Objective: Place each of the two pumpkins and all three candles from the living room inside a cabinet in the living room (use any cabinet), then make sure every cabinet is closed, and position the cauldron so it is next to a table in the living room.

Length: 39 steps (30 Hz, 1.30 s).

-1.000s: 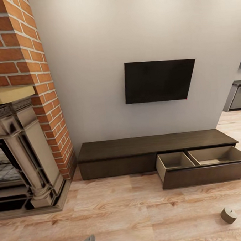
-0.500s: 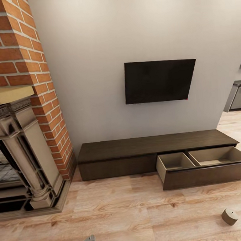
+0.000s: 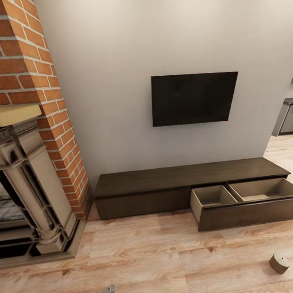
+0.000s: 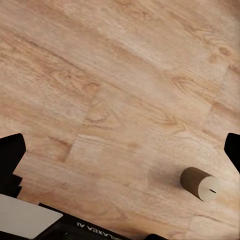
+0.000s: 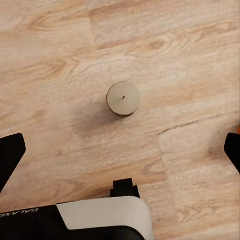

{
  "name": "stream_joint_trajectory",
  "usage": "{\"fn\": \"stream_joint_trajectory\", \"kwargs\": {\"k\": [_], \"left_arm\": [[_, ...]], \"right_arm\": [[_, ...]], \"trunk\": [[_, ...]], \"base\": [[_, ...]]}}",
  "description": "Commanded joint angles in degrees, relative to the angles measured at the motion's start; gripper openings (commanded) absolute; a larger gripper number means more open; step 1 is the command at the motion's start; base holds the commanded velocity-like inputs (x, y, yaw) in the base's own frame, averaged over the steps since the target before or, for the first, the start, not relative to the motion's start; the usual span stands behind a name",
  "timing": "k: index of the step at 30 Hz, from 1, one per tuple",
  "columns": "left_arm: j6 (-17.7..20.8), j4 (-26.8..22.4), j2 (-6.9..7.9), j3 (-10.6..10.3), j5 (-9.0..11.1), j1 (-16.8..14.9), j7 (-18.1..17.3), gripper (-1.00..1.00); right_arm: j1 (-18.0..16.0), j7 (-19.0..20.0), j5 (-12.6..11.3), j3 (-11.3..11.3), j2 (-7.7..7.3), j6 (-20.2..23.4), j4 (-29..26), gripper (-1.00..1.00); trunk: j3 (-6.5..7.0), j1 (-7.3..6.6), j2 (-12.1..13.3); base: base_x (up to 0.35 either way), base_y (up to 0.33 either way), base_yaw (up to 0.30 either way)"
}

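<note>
cabinet with one drawer open, a candle standing on the wood floor

head view: the cabinet (image 3: 183, 179) sits against the wall under the television (image 3: 194, 98), just beside the brick fireplace (image 3: 29, 140); the drawer (image 3: 249, 201) on the side away from the fireplace is pulled out – its pale inside bare. a candle (image 3: 279, 263) stands on the floor (image 3: 162, 258), well in front of the cabinet. left wrist view: the left gripper (image 4: 120, 150) has its fingers spread wide, the candle (image 4: 200, 183) between them on the floor. right wrist view: the right gripper (image 5: 120, 150) is likewise spread wide, with the same candle (image 5: 123, 98) upright ahead.
</note>
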Motion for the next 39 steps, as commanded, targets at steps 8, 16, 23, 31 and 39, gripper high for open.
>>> {"fn": "stream_joint_trajectory", "kwargs": {"k": [8, 16, 23, 31, 39], "left_arm": [[0.5, -0.2, 0.23, 0.2, 0.4, 0.0, 0.3, 1.0], [0.7, -0.2, 0.54, 0.4, 0.5, 0.0, 0.1, 1.0], [0.7, -0.2, 0.63, 0.3, 0.5, 0.0, 0.1, 1.0], [0.7, -0.4, 0.88, 0.4, 0.5, 0.0, 0.1, 1.0], [1.4, -1.1, 1.26, 0.5, 0.5, -0.1, 0.0, 1.0]], "right_arm": [[0.0, 0.2, -0.5, 0.0, 0.0, -0.5, -0.1, 1.0], [0.0, 0.6, -0.3, 0.1, -0.03, -3.2, -0.5, 1.0], [0.0, 0.7, -0.1, 0.1, 0.02, -3.5, -0.6, 1.0], [0.0, 0.8, 0.0, 0.1, 1.37, -3.5, -0.6, 1.0], [0.0, 0.6, 0.0, 0.1, 1.66, -3.4, -0.6, 1.0]], "trunk": [[-1.5, 1.76, -3.3], [-2.94, 3.52, -6.5], [-4.2, 5.05, -9.3], [-5.63, 6.81, -12.5], [-7.07, 8.57, -15.7]], "base": [[0.0, 0.0, 0.0], [0.0, 0.0, 0.0], [0.0, 0.0, 0.0], [0.0, 0.0, 0.0], [0.0, 0.0, 0.0]]}}
